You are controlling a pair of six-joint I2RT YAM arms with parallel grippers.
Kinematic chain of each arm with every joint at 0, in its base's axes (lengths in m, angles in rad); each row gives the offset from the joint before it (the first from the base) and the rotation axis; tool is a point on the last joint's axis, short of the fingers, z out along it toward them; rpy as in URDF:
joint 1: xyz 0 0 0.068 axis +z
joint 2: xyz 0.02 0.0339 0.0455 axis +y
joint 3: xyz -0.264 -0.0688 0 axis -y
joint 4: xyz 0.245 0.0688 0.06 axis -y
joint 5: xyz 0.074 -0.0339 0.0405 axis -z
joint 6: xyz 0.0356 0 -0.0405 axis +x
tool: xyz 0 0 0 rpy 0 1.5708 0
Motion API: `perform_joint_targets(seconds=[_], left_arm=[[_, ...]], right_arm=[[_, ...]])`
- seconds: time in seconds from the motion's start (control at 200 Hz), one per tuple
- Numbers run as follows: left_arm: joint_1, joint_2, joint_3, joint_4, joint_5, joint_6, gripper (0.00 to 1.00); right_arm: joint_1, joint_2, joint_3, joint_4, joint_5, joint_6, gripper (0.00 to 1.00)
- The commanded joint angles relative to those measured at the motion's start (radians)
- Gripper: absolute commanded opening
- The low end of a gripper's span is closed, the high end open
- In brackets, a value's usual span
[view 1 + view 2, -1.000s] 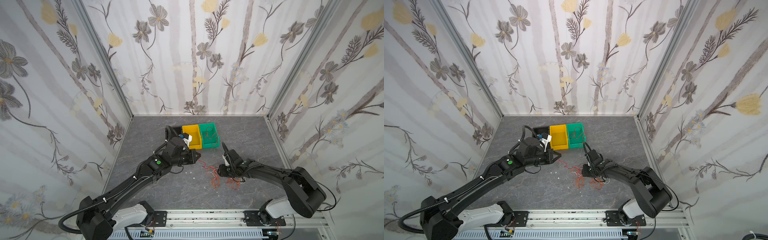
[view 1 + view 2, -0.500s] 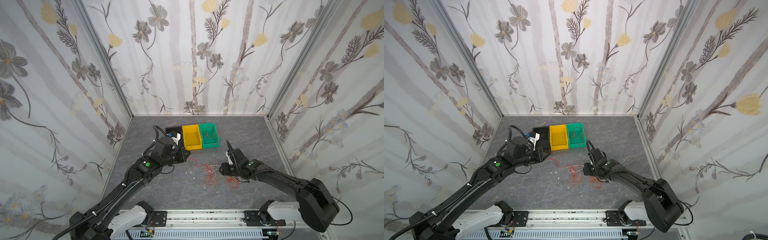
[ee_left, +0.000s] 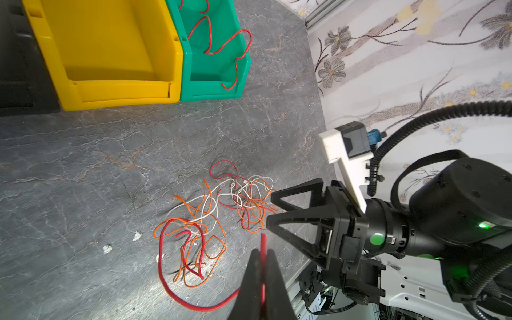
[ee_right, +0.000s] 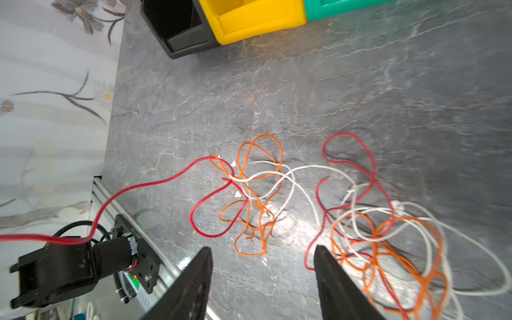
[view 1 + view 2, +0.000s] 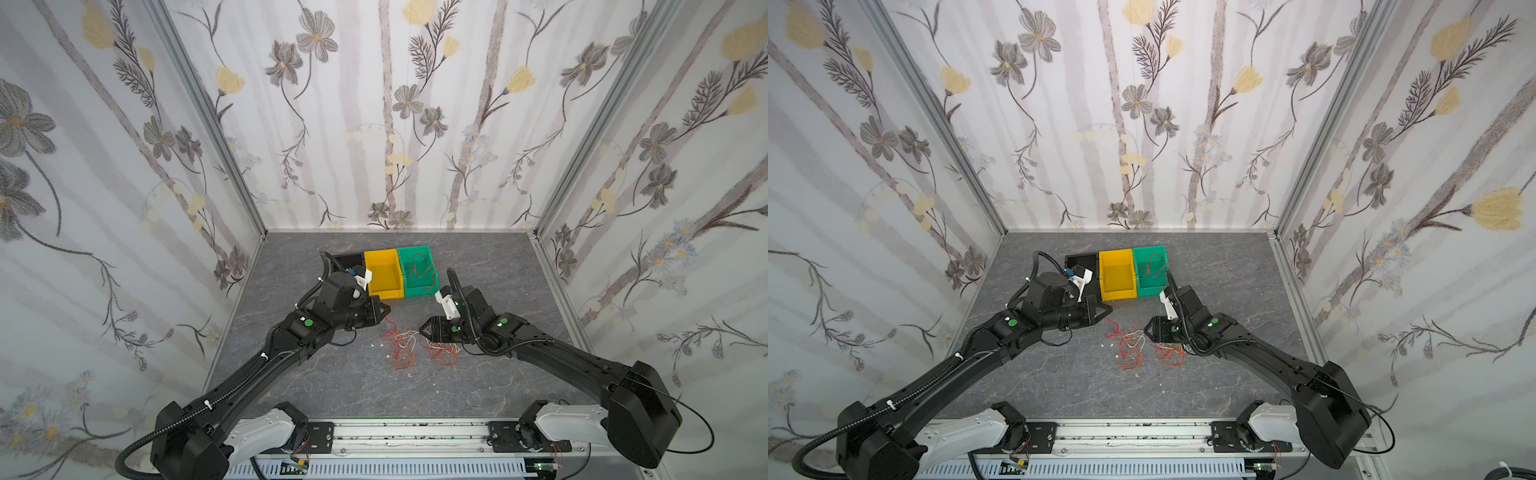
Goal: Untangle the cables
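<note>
Clamping red cable point(image 3: 160, 249), left pincer point(image 3: 261, 256): wrist view.

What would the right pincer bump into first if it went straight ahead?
Probably the tangled cables: an orange loop lies just ahead of the right pincer. Depth is unclear, so it might touch the table first.

Left arm point(image 5: 266, 361): stretched from lower left toward centre in both top views. Left claw point(image 3: 261, 253): pressed tight on a red cable point(image 3: 263, 241). Right arm point(image 5: 561, 357): stretched from lower right toward centre, elbow bent. Right claw point(image 4: 263, 257): fingers parted, nothing between them.
</note>
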Motion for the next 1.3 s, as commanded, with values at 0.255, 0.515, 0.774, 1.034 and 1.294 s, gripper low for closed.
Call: perform_joint_targets(seconds=[0.255,0.515,0.774,1.034,1.294], left_arm=[[0.001,-0.032,-0.002,0.039,-0.011,-0.016,0.0],[0.002,-0.066,-0.026,0.049,0.006,-0.011,0.0],[0.003,-0.096,-0.045,0.068,0.006,-0.016,0.0],[0.025,-0.153,-0.046,-0.005,-0.1,0.001,0.0],[0.12,-0.224,-0.042,-0.103,-0.184,0.02,0.0]], right_arm=[[0.057,0.201,0.012,0.311,-0.136,0.157,0.59],[0.052,0.258,0.039,0.316,-0.027,0.238,0.63],[0.053,0.393,0.128,0.265,0.021,0.263,0.42],[0.037,0.331,0.11,0.165,0.095,0.206,0.04],[-0.012,0.18,0.053,-0.009,0.201,0.081,0.0]])
